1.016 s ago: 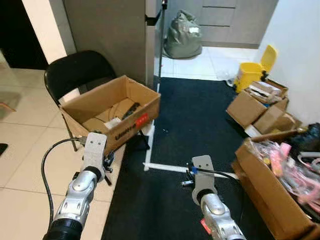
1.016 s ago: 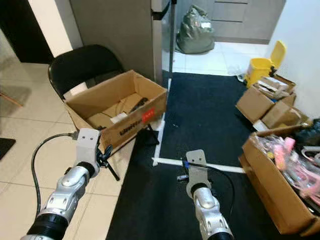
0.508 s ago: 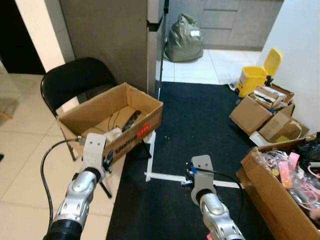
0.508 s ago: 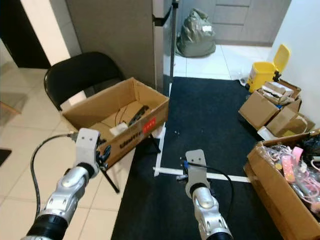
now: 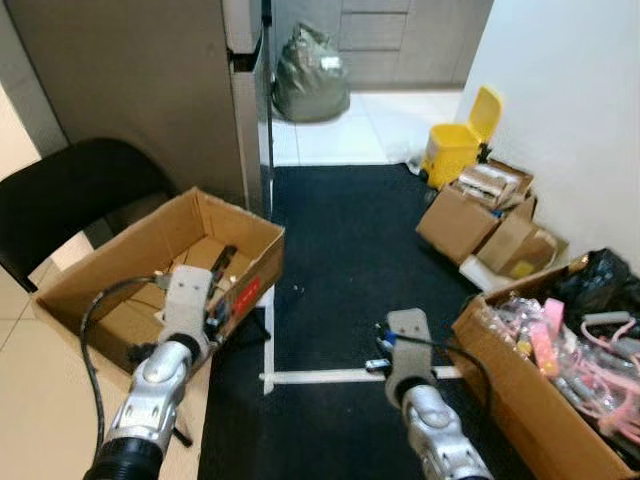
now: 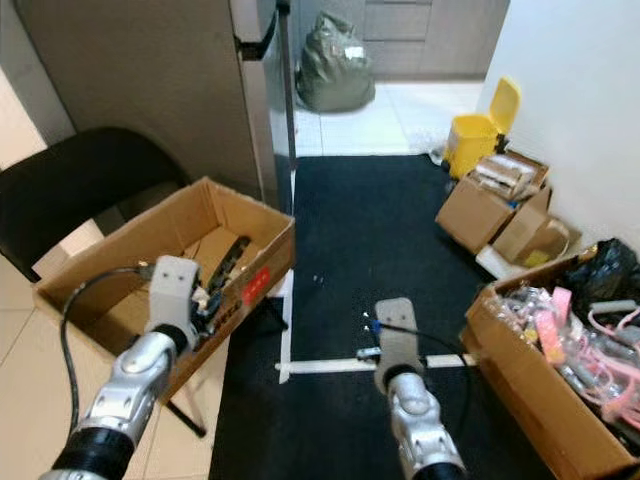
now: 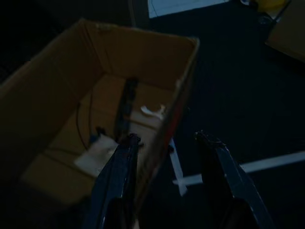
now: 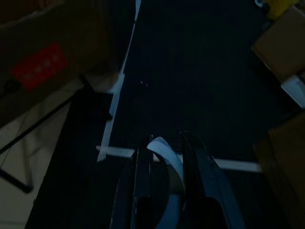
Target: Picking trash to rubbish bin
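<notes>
Trash in hand, I swing right: the yellow bin point(image 5: 458, 147) nears; right pincer point(image 8: 164, 155) clamps a white scrap point(image 8: 167, 157), left pincer point(image 7: 167, 140) gapes empty.

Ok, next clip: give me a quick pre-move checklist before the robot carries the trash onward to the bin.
1. Right pincer shut on the white scrap: ok.
2. Left pincer open, holding nothing: ok.
3. Yellow bin in sight ahead by the wall, lid up: ok.
4. Black carpet path toward the bin free of obstacles: ok.
5. Left pincer apart from the cardboard box: cannot tell; it sits over the box's edge.
</notes>
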You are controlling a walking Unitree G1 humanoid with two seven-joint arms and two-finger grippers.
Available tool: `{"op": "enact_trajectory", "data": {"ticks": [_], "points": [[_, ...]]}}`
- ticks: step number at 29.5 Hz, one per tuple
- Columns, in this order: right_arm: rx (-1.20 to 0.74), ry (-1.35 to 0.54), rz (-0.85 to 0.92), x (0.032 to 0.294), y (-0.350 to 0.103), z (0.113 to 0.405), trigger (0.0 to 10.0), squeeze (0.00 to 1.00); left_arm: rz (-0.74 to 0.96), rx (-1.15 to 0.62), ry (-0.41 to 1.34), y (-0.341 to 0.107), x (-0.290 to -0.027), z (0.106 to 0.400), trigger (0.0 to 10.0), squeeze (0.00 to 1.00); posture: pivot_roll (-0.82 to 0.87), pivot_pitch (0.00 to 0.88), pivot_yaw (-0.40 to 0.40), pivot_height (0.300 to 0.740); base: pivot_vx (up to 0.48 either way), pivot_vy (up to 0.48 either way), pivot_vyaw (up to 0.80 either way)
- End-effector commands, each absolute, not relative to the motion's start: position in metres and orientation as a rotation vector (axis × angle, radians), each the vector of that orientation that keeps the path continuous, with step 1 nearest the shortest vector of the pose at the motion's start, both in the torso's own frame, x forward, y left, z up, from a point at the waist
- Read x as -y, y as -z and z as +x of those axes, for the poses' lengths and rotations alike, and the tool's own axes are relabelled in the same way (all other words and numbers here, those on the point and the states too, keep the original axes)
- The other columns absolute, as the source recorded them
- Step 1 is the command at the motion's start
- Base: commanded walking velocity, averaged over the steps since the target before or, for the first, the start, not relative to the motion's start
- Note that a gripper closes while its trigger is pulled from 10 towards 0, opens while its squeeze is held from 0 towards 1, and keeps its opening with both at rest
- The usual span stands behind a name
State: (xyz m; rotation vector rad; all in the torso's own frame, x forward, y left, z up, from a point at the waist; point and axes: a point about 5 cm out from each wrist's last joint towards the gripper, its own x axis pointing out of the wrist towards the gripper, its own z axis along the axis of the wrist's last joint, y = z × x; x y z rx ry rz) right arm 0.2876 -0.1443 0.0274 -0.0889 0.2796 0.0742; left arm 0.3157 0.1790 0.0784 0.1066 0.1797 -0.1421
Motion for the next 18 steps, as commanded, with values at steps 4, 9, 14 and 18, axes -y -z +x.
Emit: {"op": "enact_trajectory", "data": {"ticks": [4,9,14,18], "points": [[-0.292,-0.053,-0.09,0.1503,-0.024,0.2851,10.0,0.0,0.117,-0.198,0.149,-0.0742,-0.1788,0.313,10.0,0.0,0.0,0.068,0.043,0.74,0.388,0.0,0.0],[-0.285,-0.078,-0.14,0.1489,-0.025,0.286,10.0,0.0,0.118,-0.198,0.15,-0.0745,-0.1789,0.3134,10.0,0.0,0.0,0.07,0.043,0.74,0.385,0.0,0.0],[-0.283,-0.096,-0.15,0.1466,-0.0255,0.2865,10.0,0.0,0.119,-0.197,0.151,-0.0747,-0.1788,0.3136,10.0,0.0,0.0,0.069,0.043,0.74,0.385,0.0,0.72],[-0.284,-0.088,-0.147,0.1474,-0.0252,0.2868,10.0,0.0,0.12,-0.197,0.152,-0.0749,-0.1789,0.3138,10.0,0.0,0.0,0.071,0.044,0.74,0.382,0.0,0.8]]}}
